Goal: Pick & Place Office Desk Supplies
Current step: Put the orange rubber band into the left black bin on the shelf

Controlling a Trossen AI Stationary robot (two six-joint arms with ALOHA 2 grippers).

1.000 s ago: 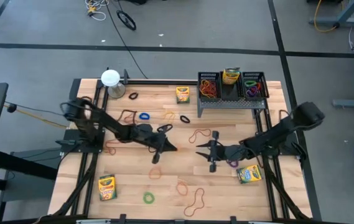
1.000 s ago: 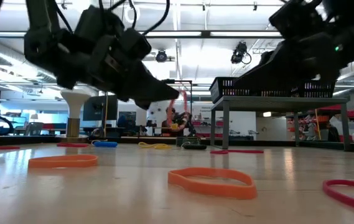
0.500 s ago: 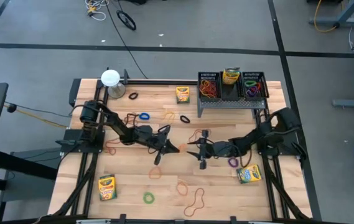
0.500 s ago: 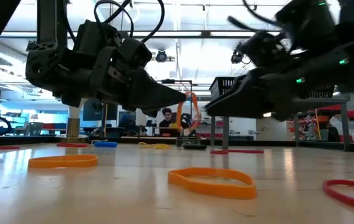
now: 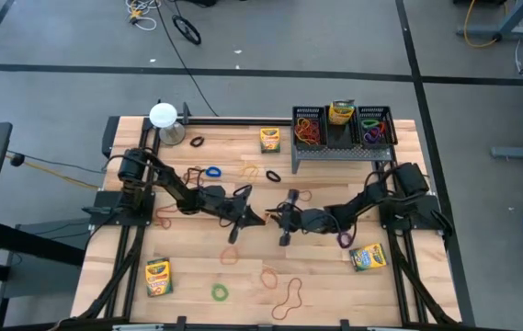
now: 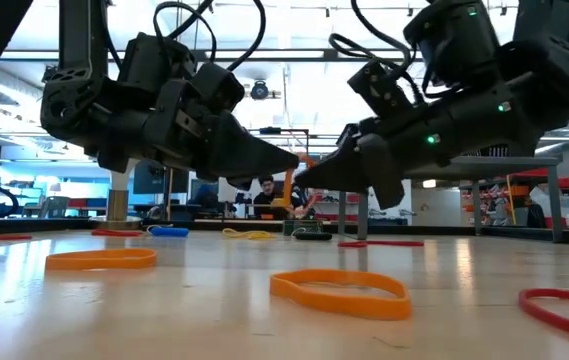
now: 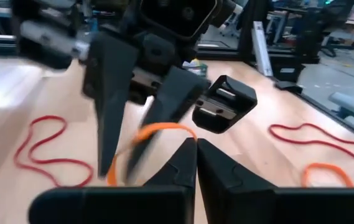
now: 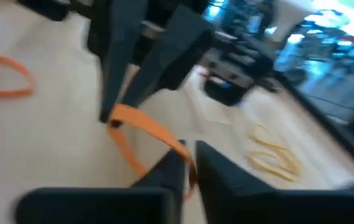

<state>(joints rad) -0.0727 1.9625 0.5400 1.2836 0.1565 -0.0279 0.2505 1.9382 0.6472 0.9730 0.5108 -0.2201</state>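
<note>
Right wrist view: you see a thin orange rubber band (image 8: 145, 134) stretched between both end effectors.
Left end effector (image 5: 261, 220): clamped on it.
Right end effector (image 5: 278, 216): closing around it.
High view: band mostly hidden.

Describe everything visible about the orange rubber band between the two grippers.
The orange rubber band is a thin, flat, flexible loop, lifted off the wooden table near its middle. The left gripper pinches one end with shut fingers; the right gripper is closing its fingers on the other end. It spans slackly between them.

Grey floor (image 5: 270, 37) with dark lines, bright ceiling lights (image 6: 294, 95), perhaps desks behind
</note>
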